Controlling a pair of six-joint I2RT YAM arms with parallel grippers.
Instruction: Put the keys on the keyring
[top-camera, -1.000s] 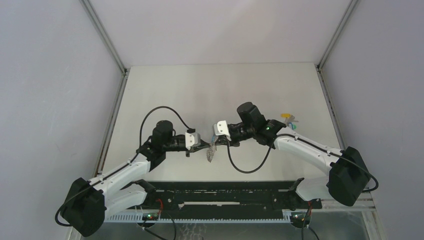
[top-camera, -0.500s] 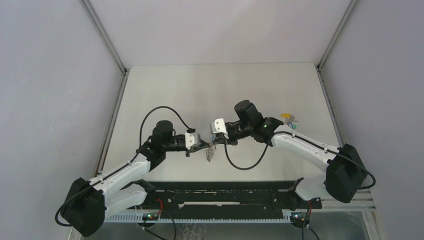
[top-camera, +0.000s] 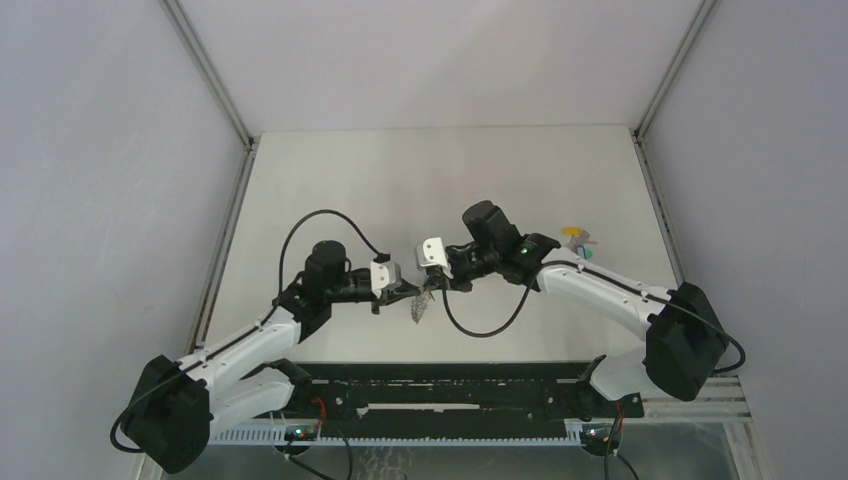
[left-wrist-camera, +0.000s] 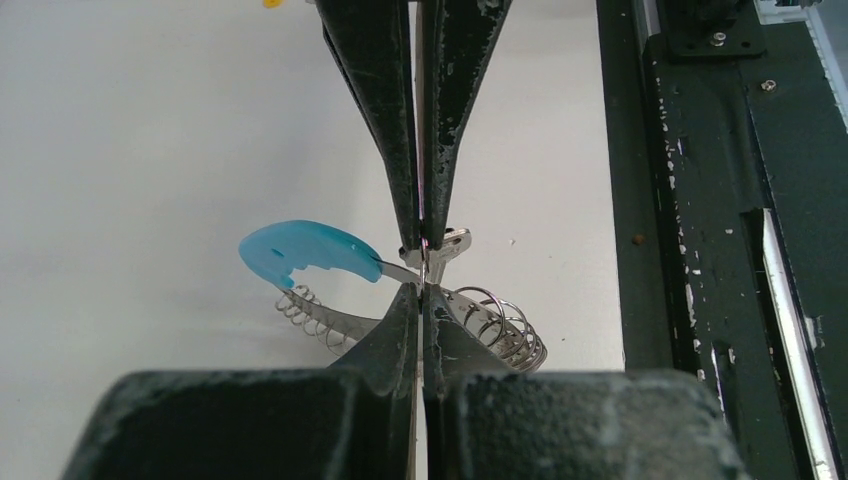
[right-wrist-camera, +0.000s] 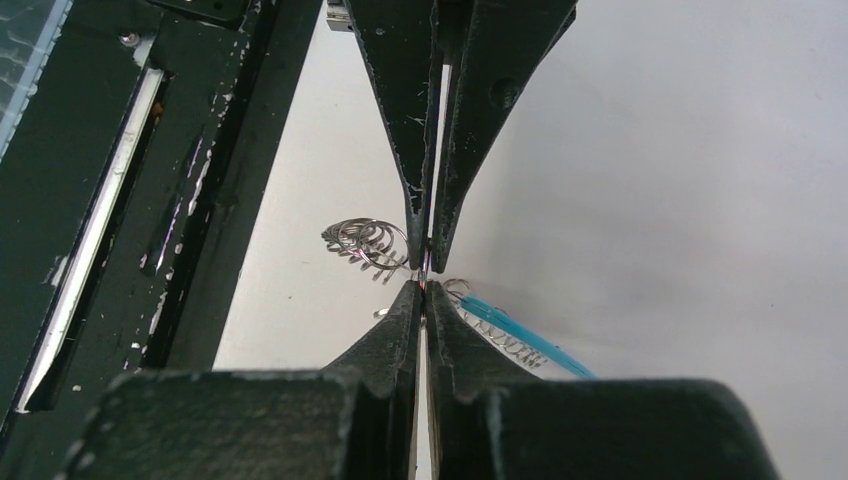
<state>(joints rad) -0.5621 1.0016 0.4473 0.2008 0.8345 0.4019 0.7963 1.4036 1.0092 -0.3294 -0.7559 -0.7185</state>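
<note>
- Top view: the left gripper (top-camera: 408, 291) and the right gripper (top-camera: 432, 287) meet tip to tip above the near middle of the table (top-camera: 400, 180), both clenched. The keyring (top-camera: 421, 308) hangs as a small silvery bunch just below where they meet. The keys (top-camera: 577, 237), yellow and teal bits, lie well apart to the far right, beside the right arm, which is the nearer one to them.
- Left wrist view: the left fingers are pinched shut on a thin metal part of the keyring. The right gripper's tips press in from straight opposite. The light blue band (left-wrist-camera: 300, 250) runs off to the left and the coils droop right, so the ring's long axis lies across the fingers.
- Right wrist view: the right fingers are closed at the same junction. I cannot tell whether they clamp the ring's wire or a tiny key. The coils sit left, the band lower right.
</note>
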